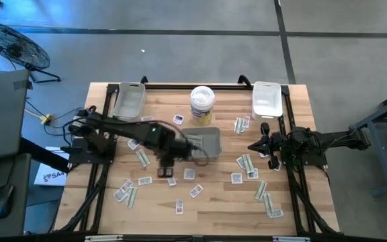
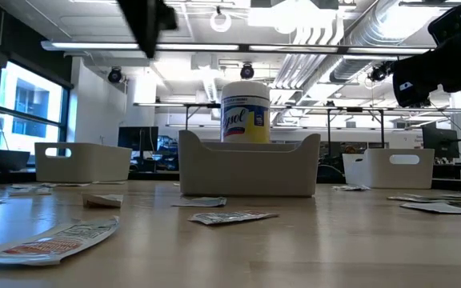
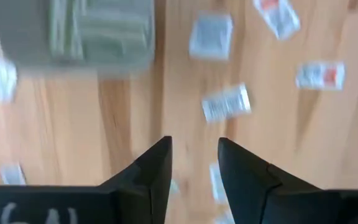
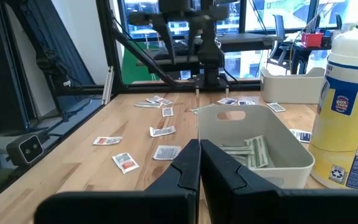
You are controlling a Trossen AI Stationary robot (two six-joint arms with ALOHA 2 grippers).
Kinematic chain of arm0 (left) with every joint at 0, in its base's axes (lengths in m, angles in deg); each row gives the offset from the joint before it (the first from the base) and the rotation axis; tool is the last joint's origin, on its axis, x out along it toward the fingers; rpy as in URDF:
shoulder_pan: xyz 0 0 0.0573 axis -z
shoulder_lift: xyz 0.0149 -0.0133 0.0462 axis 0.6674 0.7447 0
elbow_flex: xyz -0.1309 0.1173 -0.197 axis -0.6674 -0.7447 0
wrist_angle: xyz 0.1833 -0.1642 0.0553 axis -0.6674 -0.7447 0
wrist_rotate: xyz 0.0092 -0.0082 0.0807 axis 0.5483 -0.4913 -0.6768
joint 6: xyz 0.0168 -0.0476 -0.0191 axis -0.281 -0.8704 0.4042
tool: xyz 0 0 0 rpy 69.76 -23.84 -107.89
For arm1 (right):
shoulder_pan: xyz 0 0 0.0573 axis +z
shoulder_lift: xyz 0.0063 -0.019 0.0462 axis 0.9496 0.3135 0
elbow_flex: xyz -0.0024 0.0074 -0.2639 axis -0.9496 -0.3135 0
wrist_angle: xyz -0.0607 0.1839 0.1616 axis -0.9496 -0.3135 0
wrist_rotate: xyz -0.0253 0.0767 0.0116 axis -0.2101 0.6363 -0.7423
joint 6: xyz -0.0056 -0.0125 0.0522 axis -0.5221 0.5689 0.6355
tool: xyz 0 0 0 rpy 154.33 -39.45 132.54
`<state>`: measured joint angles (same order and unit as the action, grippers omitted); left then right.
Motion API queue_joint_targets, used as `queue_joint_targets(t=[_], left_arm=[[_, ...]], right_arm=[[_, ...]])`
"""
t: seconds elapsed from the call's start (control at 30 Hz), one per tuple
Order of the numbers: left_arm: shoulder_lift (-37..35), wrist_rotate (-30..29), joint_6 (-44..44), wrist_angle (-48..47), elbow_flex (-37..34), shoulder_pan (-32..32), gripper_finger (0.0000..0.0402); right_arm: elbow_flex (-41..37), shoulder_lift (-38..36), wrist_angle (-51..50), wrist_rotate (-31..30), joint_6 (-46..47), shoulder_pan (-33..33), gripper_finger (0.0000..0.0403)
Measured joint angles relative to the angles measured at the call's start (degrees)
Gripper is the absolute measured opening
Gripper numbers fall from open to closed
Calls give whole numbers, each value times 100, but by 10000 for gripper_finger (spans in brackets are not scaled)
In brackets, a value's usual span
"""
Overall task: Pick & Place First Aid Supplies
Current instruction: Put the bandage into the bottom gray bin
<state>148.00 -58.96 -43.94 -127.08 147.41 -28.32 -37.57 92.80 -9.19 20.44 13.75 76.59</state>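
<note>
The first aid supplies, small flat paper packets, lie scattered over the wooden table, for instance a long strip, a square one and a group at the right. More strips lie inside the grey tray at the table's middle. My left gripper hangs above the table just near-left of that tray, pointing down and open, with nothing between its fingers; a packet lies on the wood below it. My right gripper waits at the table's right, level and shut.
A tall white tub with a yellow label stands just beyond the grey tray. Two white trays stand at the far corners, one left and one right. Packets also lie toward the near edge and the near right.
</note>
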Motion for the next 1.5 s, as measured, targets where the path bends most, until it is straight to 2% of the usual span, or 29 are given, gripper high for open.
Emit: queue_joint_targets(t=[0.1, 0.2, 0.37, 0.57, 0.8, 0.97, 1.17, 1.5], left_arm=[[-1, -3, -921, -809, 51, 397, 125], [3, -198, -1628, -1055, -116, 850, 124], [-4, -606, -1838, -752, -925, 1459, 124], [-682, -671, -2164, 833, -2510, 1664, 124], [-1653, -1775, -3030, 1883, -4249, 1647, 124], [-1843, -1971, -3383, 2655, -5125, 1647, 124], [-1817, -1799, -3351, 3959, -5823, 1647, 124], [-1820, -1941, -3945, 4204, -6198, 1650, 124]], right_arm=[[0, 0, 0, 0, -1, 0, 5], [0, 0, -2, 2, -1, 0, 5], [0, 0, -1, 2, 1, 2, 5], [0, 0, -3, 2, 1, 2, 5], [0, 0, -2, 2, -1, 1, 5], [0, 0, -2, 2, -1, 0, 5], [0, 0, -8, 2, 0, 2, 5], [0, 0, -4, 2, 0, 0, 5]])
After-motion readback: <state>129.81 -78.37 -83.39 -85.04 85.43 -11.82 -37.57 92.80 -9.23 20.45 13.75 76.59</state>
